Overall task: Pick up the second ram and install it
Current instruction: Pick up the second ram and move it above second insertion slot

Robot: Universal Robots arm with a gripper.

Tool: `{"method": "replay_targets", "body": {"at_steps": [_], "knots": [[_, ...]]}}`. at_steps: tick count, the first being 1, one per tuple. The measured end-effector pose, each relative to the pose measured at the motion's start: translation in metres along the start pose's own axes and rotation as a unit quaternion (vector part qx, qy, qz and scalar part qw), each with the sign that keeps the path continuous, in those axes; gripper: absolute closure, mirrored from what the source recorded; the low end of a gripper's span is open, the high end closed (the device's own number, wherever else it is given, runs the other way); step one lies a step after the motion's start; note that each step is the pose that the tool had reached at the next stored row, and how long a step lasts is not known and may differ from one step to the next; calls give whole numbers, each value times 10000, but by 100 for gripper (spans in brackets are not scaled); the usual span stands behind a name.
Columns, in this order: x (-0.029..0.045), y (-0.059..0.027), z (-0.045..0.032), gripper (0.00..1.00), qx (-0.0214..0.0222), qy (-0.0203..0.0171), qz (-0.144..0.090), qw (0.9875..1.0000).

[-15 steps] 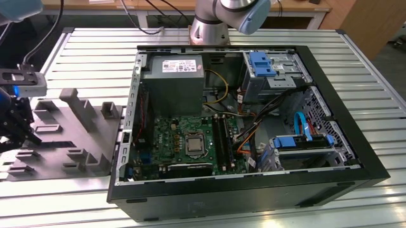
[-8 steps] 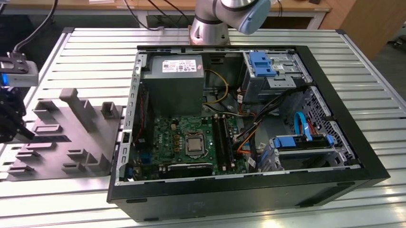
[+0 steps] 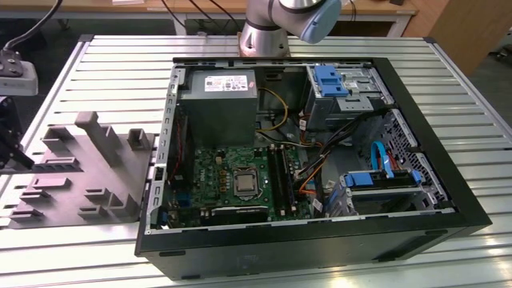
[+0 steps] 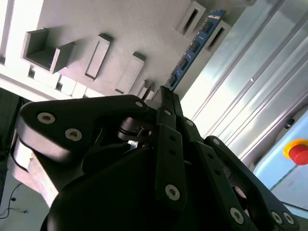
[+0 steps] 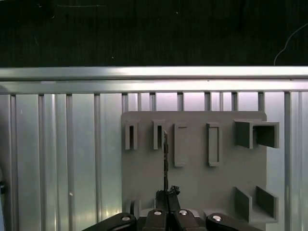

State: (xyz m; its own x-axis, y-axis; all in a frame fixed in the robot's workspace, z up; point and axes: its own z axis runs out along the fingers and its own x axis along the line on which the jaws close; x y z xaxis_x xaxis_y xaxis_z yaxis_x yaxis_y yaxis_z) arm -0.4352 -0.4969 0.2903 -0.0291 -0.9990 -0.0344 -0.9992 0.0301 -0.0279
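In the second wrist view the second ram (image 4: 192, 50), a slim blue-green stick with dark chips, juts out from my gripper (image 4: 161, 92), whose black fingers are shut on its near end. The first wrist view shows the same stick edge-on as a thin dark line (image 5: 165, 159) rising from the fingertips of the gripper (image 5: 167, 192), over the grey holder block (image 5: 197, 183). In the exterior view the green motherboard (image 3: 232, 180) lies in the open computer case (image 3: 448, 198), with long black memory slots (image 3: 280, 174) beside the processor socket.
The grey holder block (image 3: 80, 174) with slots and pockets lies on the ribbed metal table (image 3: 480, 138) at the exterior view's left of the case. Cables, a power supply (image 3: 217, 102) and blue drive bays (image 3: 332, 81) crowd the case. A red button (image 4: 298, 151) shows nearby.
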Motion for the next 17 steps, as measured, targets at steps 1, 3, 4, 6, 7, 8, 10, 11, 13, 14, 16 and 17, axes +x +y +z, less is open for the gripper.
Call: {"method": "replay_targets", "body": {"at_steps": [1,3,4,6,7,8,10,11,13,14,16,17], "knots": [[-1,-1,-26,88,0,0,0,10000],[-5,-2,-80,88,1,0,0,10000],[-8,-3,-114,88,0,0,0,10000],[-13,-4,-178,88,0,0,0,10000],[-16,-5,-209,88,0,0,0,10000],[-18,-6,-240,88,0,0,0,10000],[-23,-8,-306,88,0,0,0,10000],[-26,-9,-343,88,1,-1,0,10000],[-32,-10,-412,88,0,0,1,10000],[-36,-11,-444,88,0,0,1,10000],[-42,-13,-506,88,0,0,0,10000],[-45,-14,-537,88,0,0,0,10000]]}}
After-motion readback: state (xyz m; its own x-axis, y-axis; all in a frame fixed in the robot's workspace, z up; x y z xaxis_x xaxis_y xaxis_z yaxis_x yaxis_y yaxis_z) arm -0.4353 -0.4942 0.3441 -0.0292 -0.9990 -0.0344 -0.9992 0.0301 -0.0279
